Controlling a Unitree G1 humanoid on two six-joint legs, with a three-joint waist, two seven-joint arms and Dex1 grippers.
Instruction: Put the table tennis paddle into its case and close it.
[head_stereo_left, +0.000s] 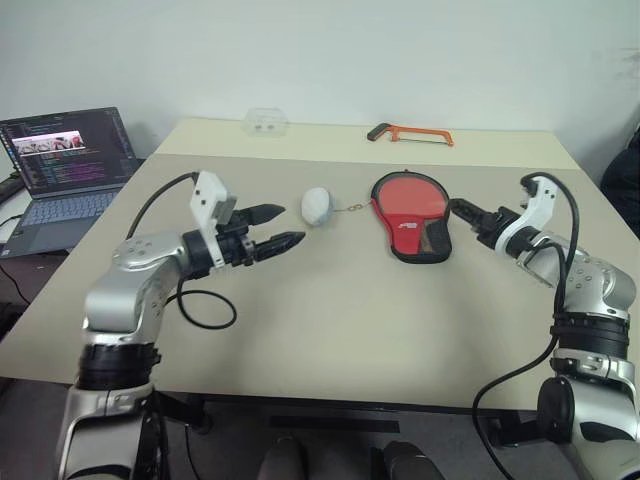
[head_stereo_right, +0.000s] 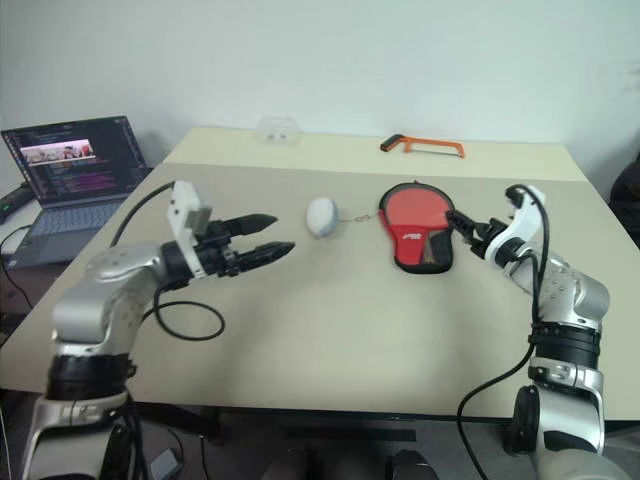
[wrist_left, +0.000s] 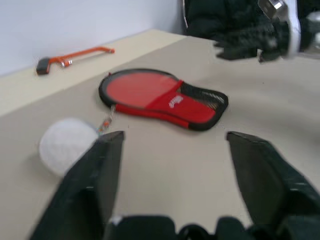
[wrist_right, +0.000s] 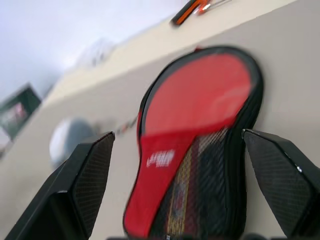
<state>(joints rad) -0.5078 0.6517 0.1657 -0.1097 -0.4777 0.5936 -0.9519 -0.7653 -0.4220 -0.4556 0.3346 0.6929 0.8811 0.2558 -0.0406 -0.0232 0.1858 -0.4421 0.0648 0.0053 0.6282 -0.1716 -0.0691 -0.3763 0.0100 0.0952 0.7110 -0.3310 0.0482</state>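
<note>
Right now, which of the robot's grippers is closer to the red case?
The right gripper: open, just off the case's edge. The left gripper, also open, hovers farther off, beyond the white pouch.

Beige table, plain white wall, open laptop beside.

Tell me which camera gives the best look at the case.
The right wrist view: the case lies close between the open fingers, logo and mesh pocket readable. The left wrist view shows it whole but farther; both eye views show it small on the table.
</note>
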